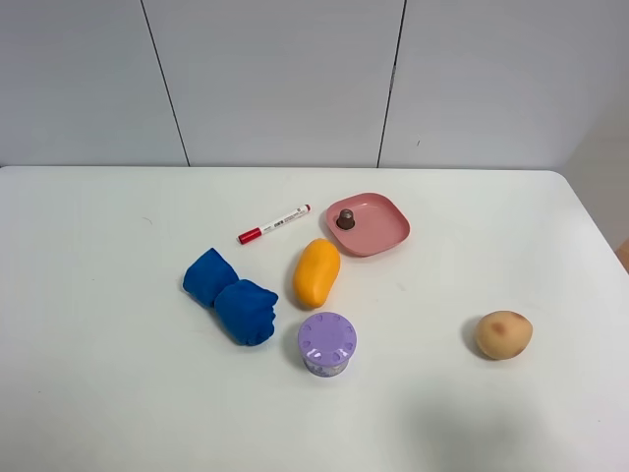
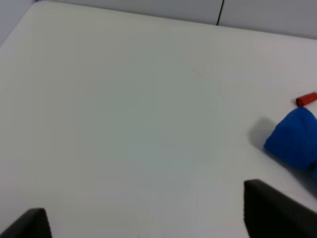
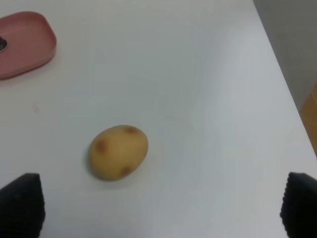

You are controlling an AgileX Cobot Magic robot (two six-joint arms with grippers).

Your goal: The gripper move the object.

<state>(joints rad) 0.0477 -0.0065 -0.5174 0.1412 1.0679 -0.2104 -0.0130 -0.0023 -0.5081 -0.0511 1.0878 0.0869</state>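
Exterior high view shows a white counter [image 1: 118,324] with the things laid out and neither arm in sight. A potato [image 1: 504,334] lies alone toward the right side, well apart from the rest. Near the middle, a pink dish [image 1: 378,228] holds a small brown piece [image 1: 345,218] at its left edge. Just in front of the dish lies an orange mango-shaped fruit [image 1: 316,272], with a round purple tin [image 1: 327,343] nearer the camera. A crumpled blue cloth [image 1: 231,297] sits to the left of the fruit, and a red-capped marker [image 1: 273,224] lies behind it.

In the right wrist view the right claw [image 3: 158,208] hangs spread wide above the counter, both finger pads [image 3: 21,203] dark at the frame's corners, holding nothing, the potato lying ahead of them. The left claw [image 2: 148,218] is likewise spread and empty over bare counter, with the cloth and marker's cap at the edge of its view.
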